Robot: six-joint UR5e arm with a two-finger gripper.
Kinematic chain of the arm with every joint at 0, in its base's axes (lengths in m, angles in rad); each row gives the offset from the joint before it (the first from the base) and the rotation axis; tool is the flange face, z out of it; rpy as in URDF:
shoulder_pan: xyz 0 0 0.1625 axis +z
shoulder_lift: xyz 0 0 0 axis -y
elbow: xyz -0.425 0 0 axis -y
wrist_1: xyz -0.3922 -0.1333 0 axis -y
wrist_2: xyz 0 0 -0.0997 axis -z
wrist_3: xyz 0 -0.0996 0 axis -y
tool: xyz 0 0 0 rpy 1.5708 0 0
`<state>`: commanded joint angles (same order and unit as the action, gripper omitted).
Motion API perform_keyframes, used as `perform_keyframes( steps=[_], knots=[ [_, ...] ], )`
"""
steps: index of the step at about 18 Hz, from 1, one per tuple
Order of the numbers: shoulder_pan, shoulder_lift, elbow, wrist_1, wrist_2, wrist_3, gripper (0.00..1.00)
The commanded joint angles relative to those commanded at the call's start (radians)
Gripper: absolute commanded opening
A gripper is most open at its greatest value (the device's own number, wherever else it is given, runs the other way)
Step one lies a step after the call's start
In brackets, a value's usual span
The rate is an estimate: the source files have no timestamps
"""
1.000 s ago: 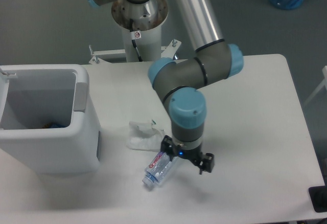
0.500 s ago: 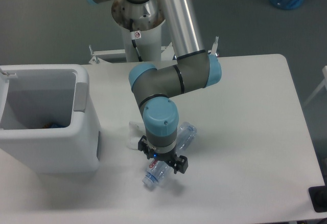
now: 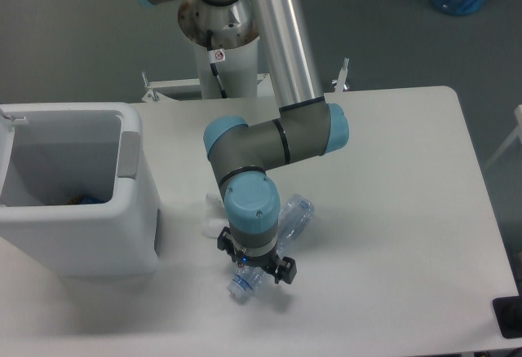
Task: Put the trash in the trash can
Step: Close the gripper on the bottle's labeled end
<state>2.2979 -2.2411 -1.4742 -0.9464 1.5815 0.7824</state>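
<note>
Arm folded low, wrist straight down over a bottle on the table

Far left of the gripper [image 3: 254, 268], one trash can [image 3: 77, 190]; just up-left of it, one white wrapper [image 3: 214, 215], mostly hidden; right under it, one crushed bottle [image 3: 243, 284], cap end poking out; up-right, the same bottle's other end beside the wrist; whether the jaws are clamped, I cannot tell.
</note>
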Motion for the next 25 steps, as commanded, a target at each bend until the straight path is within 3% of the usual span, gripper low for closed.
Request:
perform_keyframes(
  steps=[1, 3, 10, 18, 25],
  knots=[
    [0.0, 0.0, -0.001, 0.0, 0.0, 0.0, 0.65],
    [-0.002, -0.002, 0.0, -0.002, 0.0, 0.0, 0.46],
    [0.0, 0.011, 0.005, -0.003, -0.003, 0.001, 0.45],
    [0.011, 0.06, 0.071, -0.005, -0.032, 0.0, 0.45],
    [0.064, 0.179, 0.095, -0.003, -0.28, -0.052, 0.45]
  ],
)
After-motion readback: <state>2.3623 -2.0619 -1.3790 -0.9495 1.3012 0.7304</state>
